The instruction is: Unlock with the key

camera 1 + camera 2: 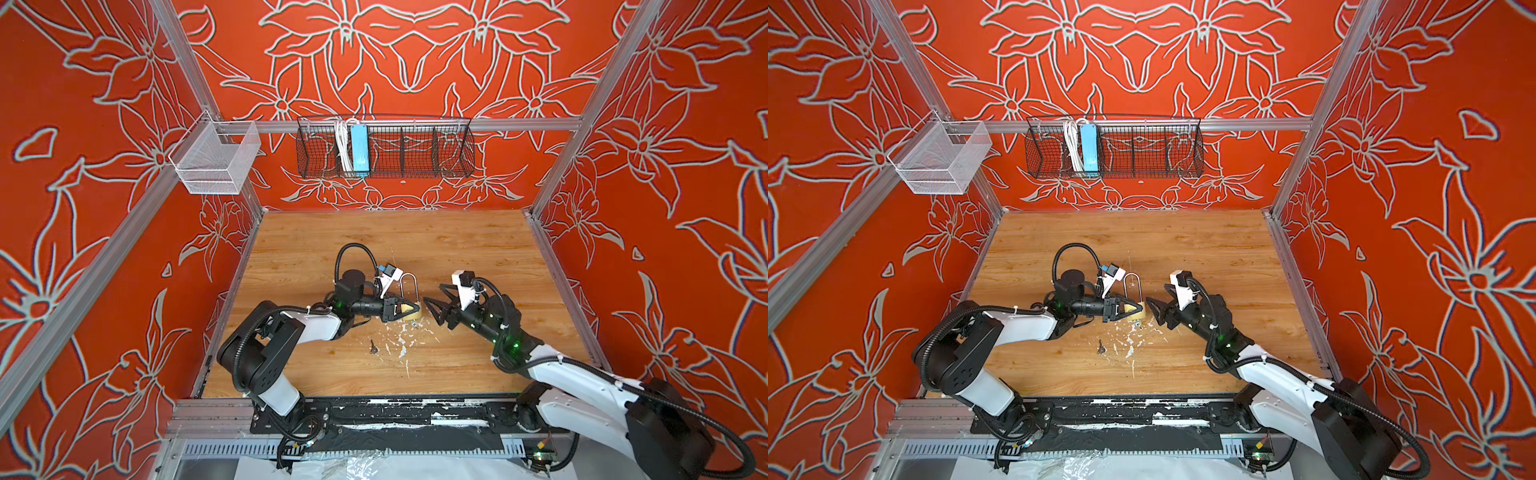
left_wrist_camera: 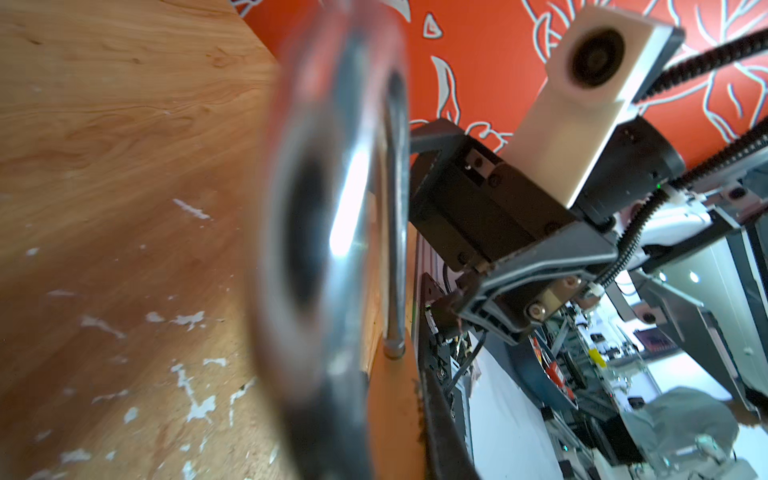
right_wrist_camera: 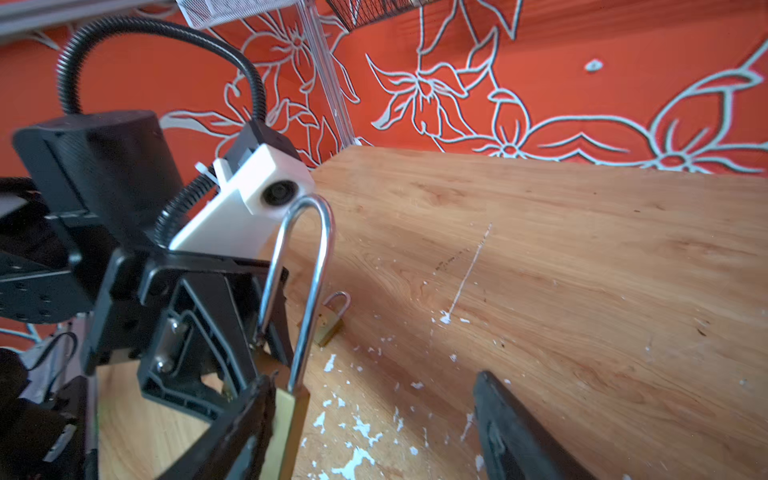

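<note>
Holding the padlock (image 1: 417,314), shackle toward 12 o'clock, the left gripper (image 1: 411,309) lies at 9 o'clock of the right gripper (image 1: 431,311) and its wide jaws.

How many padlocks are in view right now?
2. A large brass padlock stands shackle-up in the jaws of the left gripper. A small padlock sits on the wooden table beyond it, clear only in the right wrist view. More may be hidden.
</note>
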Action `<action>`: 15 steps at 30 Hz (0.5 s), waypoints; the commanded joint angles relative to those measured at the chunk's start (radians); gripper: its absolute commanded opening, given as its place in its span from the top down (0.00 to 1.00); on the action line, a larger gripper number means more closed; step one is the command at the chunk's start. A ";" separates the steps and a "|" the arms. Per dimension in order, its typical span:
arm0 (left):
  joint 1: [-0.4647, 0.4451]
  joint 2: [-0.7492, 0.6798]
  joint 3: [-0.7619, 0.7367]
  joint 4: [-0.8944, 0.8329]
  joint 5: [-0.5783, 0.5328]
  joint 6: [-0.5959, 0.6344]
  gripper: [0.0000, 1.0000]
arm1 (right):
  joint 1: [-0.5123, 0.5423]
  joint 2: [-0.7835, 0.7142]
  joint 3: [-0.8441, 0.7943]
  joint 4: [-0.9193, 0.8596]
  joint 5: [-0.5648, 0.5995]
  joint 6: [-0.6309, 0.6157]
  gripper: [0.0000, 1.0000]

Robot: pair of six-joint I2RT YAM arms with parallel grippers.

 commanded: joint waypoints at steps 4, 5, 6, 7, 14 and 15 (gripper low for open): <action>-0.066 0.013 0.075 -0.050 0.058 0.116 1.00 | -0.017 0.028 -0.006 0.099 -0.101 0.045 0.22; -0.074 0.016 0.079 -0.057 0.055 0.122 1.00 | -0.020 0.034 -0.005 0.104 -0.109 0.047 0.22; -0.081 0.020 0.082 -0.057 0.053 0.125 1.00 | -0.021 0.038 0.001 0.094 -0.110 0.049 0.22; -0.087 0.022 0.085 -0.061 0.046 0.125 1.00 | -0.023 0.044 0.005 0.092 -0.110 0.050 0.23; -0.107 0.037 0.091 -0.071 0.001 0.126 1.00 | -0.033 0.088 0.017 0.109 -0.144 0.068 0.73; -0.107 0.034 0.086 -0.070 -0.013 0.129 1.00 | -0.033 0.088 0.017 0.109 -0.148 0.069 0.81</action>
